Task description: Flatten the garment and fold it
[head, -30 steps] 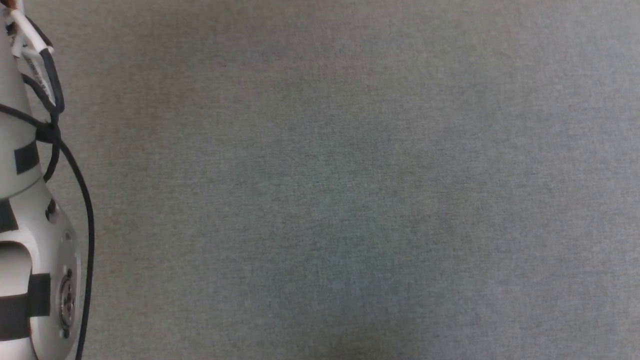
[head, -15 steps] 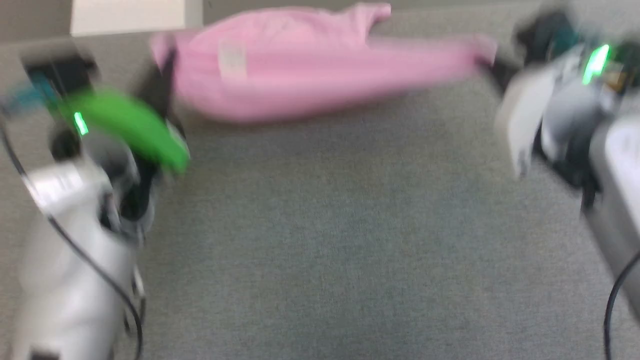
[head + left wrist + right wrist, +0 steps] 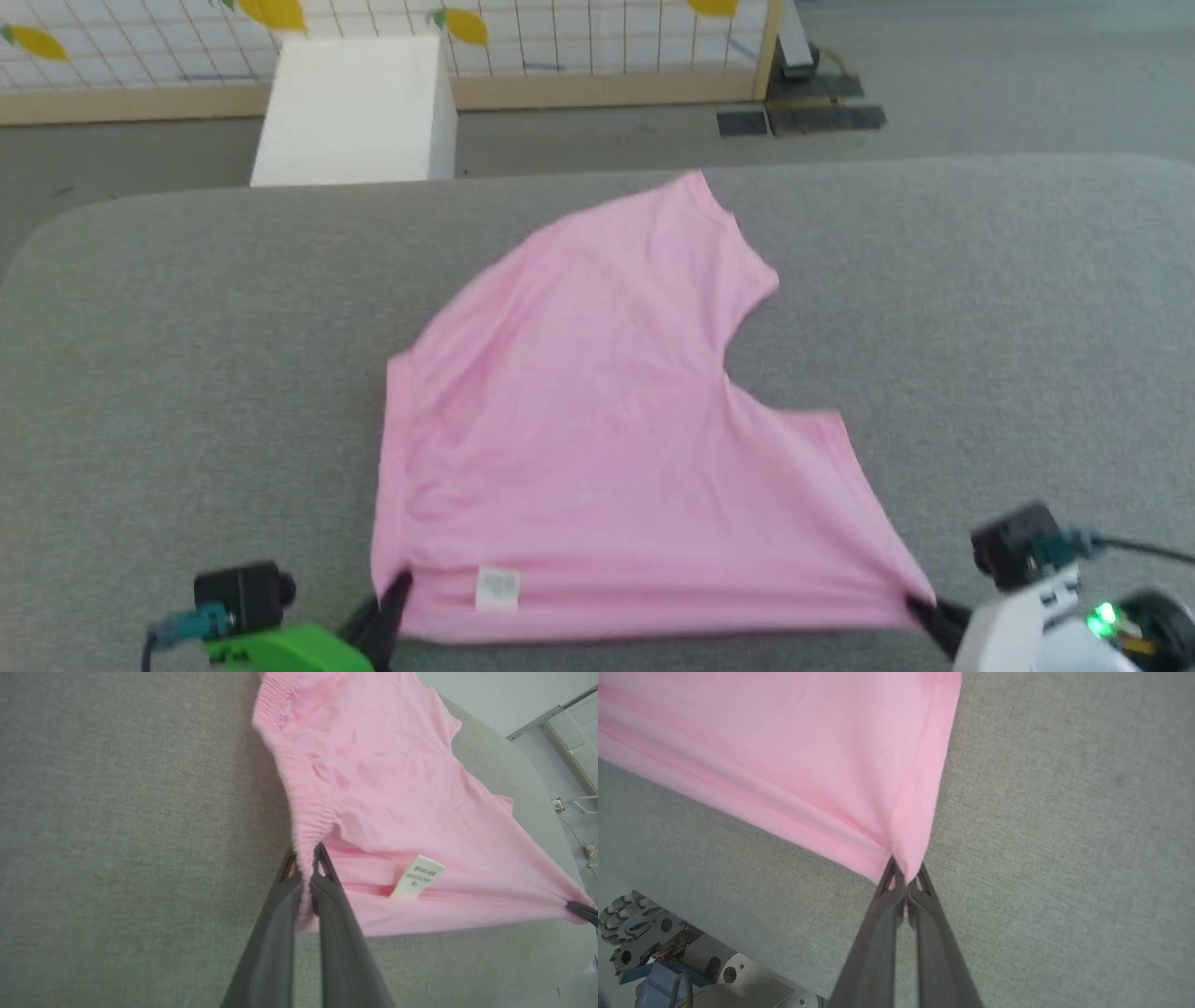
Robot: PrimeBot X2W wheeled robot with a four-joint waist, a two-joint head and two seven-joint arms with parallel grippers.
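The garment (image 3: pixel 597 420) is lying spread on the grey surface (image 3: pixel 187 327). The left gripper (image 3: pixel 397 588) is clamping its near-left waistband corner, the right gripper (image 3: pixel 922 609) its near-right corner.

The pink garment (image 3: pixel 597 420) lies spread nearly flat, gathered waistband on the left, white label (image 3: pixel 497 588) showing.

one garment (image 3: pixel 597 420), two pincers (image 3: pixel 397 586) (image 3: pixel 920 607), one label (image 3: pixel 497 588), one white box (image 3: pixel 355 112)

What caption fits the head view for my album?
Left pincer and right pincer hold a light pink knit garment taut on grey fabric surface.
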